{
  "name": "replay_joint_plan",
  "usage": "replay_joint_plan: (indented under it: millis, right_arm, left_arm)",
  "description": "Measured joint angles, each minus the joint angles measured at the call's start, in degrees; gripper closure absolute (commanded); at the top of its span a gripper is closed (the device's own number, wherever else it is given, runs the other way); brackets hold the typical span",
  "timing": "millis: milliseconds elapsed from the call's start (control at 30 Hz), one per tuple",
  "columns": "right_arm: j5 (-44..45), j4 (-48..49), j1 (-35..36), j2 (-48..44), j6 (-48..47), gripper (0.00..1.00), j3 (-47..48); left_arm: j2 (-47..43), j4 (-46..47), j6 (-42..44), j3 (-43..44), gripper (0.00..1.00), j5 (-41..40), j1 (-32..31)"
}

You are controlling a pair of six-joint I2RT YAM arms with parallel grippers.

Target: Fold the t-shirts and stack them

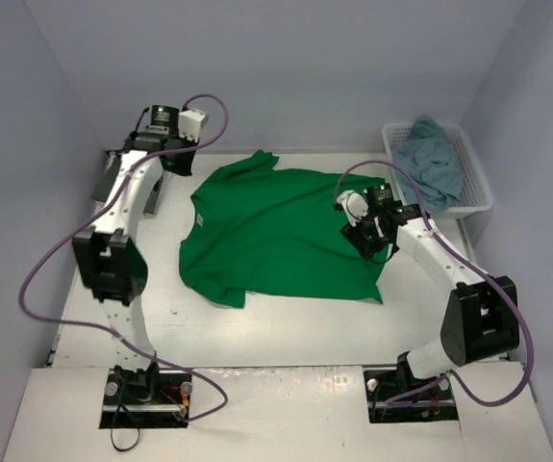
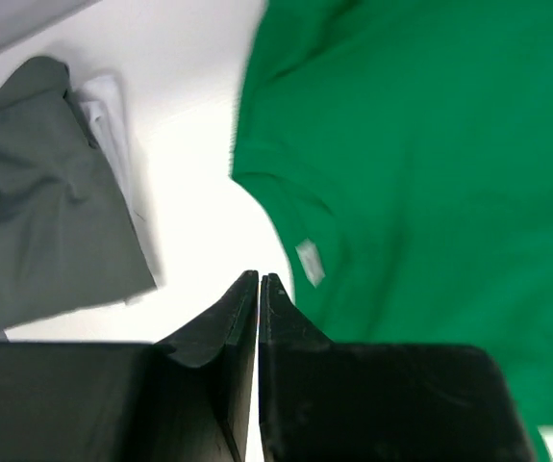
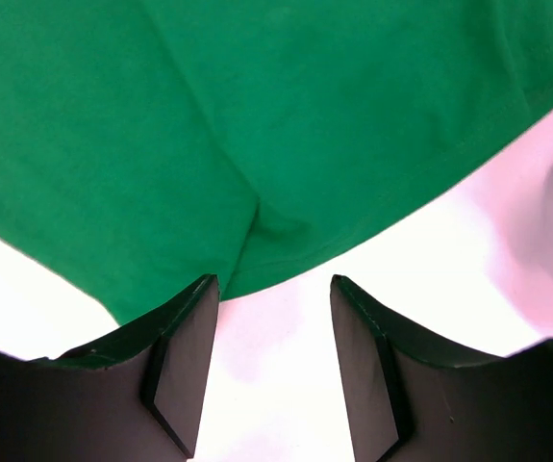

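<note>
There is one green shirt (image 1: 276,231) on one table (image 1: 286,327). One white basket (image 1: 478,183) holds one blue-grey bundle (image 1: 430,159), possibly more than a single garment. There are two arms, the left arm (image 1: 127,202) and the right arm (image 1: 439,255), and two grippers, the left gripper (image 2: 260,279) and the right gripper (image 3: 274,281). One grey cloth (image 2: 36,212) shows, with one white piece (image 2: 108,106) at its edge.

The whole setup sits on a plain white table (image 1: 286,327), matte, with a few small marks on the near-left part. A white plastic basket (image 1: 476,173) with lattice sides sits in the far right corner, right up against the right wall (image 1: 545,144). The back wall (image 1: 286,67) and left wall (image 1: 16,144) are the same pale bluish-lavender, so it's boxed in on three sides. Along the near edge there's a slightly off-white board (image 1: 286,414) sitting a step lower than the tabletop.
</note>
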Motion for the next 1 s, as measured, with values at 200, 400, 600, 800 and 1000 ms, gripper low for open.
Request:
replay_joint_plan:
  millis: [200, 400, 600, 800, 1000]
  right_arm:
    - [-1.3, -0.3, 2.6, -6.6, -4.9, 0.5, -8.5]
    - [-0.6, -1.3, 3.8, -11.9, -11.9, 0.46, -14.9]
    - [2.0, -1.3, 3.8, -14.5, -17.8, 0.46, -17.7]
    - [4.5, -1.3, 3.8, -14.6, -22.5, 0.46, -21.0]
    - [5.1, -1.3, 3.8, -14.6, -24.5, 0.46, -23.4]
  left_arm:
    - [-20.6, -0.7, 4.3, -15.7, 0.84, 11.4, -0.1]
    - [-31.0, -1.2, 9.0, -32.3, 0.63, 16.1, -0.2]
    - [-37.7, -0.4, 10.9, -44.8, 0.62, 16.4, -0.2]
    - [-43.0, 1.3, 11.0, -50.3, 0.62, 16.2, -0.2]
    - [-44.8, 2.6, 10.8, -52.8, 0.62, 15.8, -0.2]
